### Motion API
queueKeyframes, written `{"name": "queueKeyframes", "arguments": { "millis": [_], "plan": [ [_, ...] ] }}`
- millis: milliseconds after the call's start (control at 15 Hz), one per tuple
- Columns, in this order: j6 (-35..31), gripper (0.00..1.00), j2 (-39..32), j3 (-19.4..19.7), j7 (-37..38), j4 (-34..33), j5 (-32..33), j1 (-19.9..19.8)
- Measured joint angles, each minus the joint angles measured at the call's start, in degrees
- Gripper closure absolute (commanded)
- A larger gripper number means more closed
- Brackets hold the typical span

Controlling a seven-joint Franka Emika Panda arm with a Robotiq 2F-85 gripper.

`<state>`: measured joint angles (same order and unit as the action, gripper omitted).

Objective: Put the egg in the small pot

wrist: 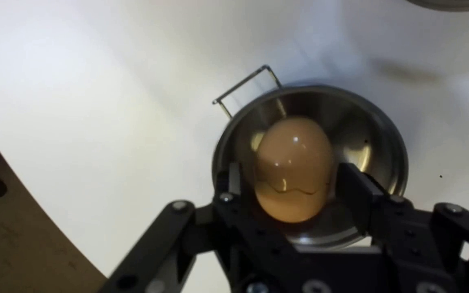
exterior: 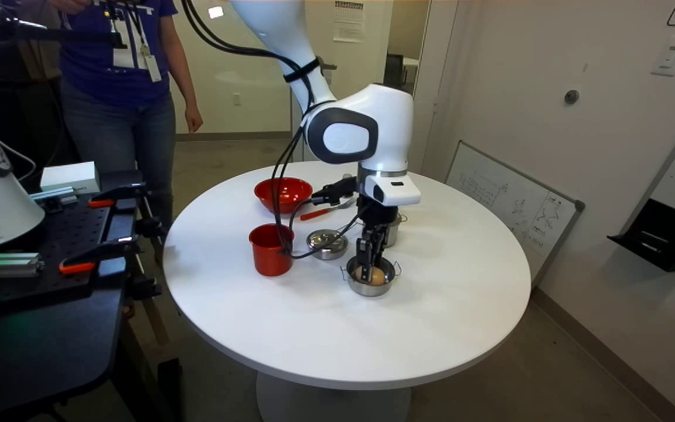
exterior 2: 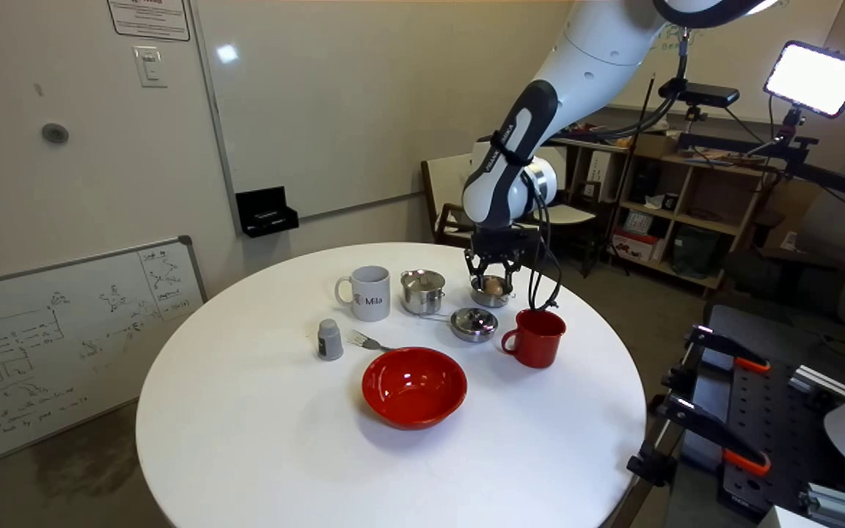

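Note:
The egg [exterior: 377,276] is tan-brown with a wavy crack line, and it lies inside the small pot [exterior: 371,290]. The low steel pot stands upright on the white table with its wire handles out; the egg [exterior 2: 494,287] and pot [exterior 2: 491,301] also show in an exterior view. In the wrist view the egg [wrist: 293,154] sits in the pot [wrist: 352,134], between the two fingers. My gripper [wrist: 290,171] is open, its fingertips down inside the pot's rim on both sides of the egg. Narrow gaps show between egg and fingers. The pot's near rim is partly hidden by the gripper.
A lidded steel dish [exterior 2: 474,324], a red cup [exterior 2: 536,337] and a taller steel pot [exterior 2: 422,291] stand near the small pot. A red bowl [exterior 2: 414,389], fork [exterior 2: 371,342], white mug [exterior 2: 370,293] and grey shaker [exterior 2: 329,339] lie farther off. Cables hang beside the arm.

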<state>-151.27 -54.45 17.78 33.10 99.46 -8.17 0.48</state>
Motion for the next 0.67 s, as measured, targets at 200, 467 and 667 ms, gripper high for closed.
{"name": "queueKeyframes", "arguments": {
  "millis": [200,467,667],
  "plan": [
    [0.21,0.22,-0.01,0.00,0.36,-0.23,0.00,-0.09],
    [0.30,0.23,-0.03,0.01,0.80,-0.38,0.00,-0.12],
    [0.25,0.14,0.11,0.45,1.45,-0.51,0.04,0.14]
  ]
}}
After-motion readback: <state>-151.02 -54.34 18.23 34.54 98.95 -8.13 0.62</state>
